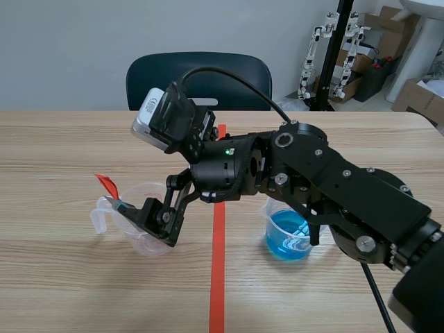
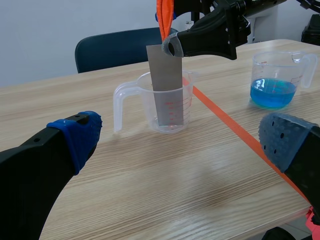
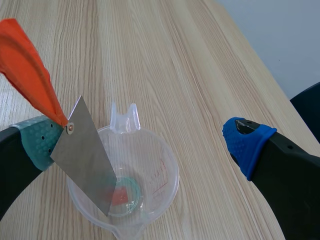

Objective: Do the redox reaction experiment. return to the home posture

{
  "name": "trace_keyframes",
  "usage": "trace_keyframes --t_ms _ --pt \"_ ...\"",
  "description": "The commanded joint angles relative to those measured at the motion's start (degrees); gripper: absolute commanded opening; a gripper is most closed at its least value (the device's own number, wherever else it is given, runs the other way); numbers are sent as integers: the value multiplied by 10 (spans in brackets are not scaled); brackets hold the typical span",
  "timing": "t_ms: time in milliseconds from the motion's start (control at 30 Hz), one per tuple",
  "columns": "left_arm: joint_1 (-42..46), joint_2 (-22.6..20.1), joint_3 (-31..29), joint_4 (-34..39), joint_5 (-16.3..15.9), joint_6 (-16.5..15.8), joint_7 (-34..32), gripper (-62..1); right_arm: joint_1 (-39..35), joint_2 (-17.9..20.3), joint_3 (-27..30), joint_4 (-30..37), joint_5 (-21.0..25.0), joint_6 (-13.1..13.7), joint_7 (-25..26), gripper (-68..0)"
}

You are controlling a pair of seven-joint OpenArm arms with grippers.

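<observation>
The metal strip (image 2: 167,75) was plain grey w/ an orange ribbon (image 3: 27,70); measuring cup (image 3: 155,180) clear w/ red scale marks; liquid (image 2: 272,94) in the other cup (image 2: 280,65) bright blue; table (image 2: 150,190) pale wood-grain; tape (image 1: 218,277) orange-red.

A pale wooden table (image 1: 62,139) fills most of the scene view, its grain running from side to side. Behind its far edge stands a dark blue chair (image 1: 201,76), set close, with its backrest showing above the tabletop. A plain grey wall (image 1: 62,48) is behind the chair. In the far right corner a black stand (image 1: 338,41) carries two white jointed frames (image 1: 310,59). Cardboard boxes (image 1: 418,97) sit on the floor near it, beside a white pedestal (image 1: 424,35).
</observation>
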Motion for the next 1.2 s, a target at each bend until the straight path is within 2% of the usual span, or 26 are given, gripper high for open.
trace_keyframes --t_ms 0,633,733,933,1000,1067,1133,1167 --pt "6 0 -1 13 -2 -1 -8 14 12 1 1 6 8 0 7 4" --pt "6 0 -1 13 -2 -1 -8 14 9 2 1 18 8 2 11 4" --pt "6 0 -1 13 -2 -1 -8 14 -7 17 1 58 12 2 11 4" --pt "6 0 -1 13 -2 -1 -8 14 -59 71 1 181 17 -2 6 4" --pt "6 0 -1 13 -2 -1 2 14 -83 97 1 221 17 -10 4 4" --pt "6 0 -1 13 -2 -1 22 14 -110 126 1 260 17 -30 4 4" --pt "6 0 0 13 -1 -1 27 14 -137 155 1 297 22 -64 4 4" --pt "6 0 0 13 -2 -1 27 14 -152 172 2 315 28 -89 4 4"
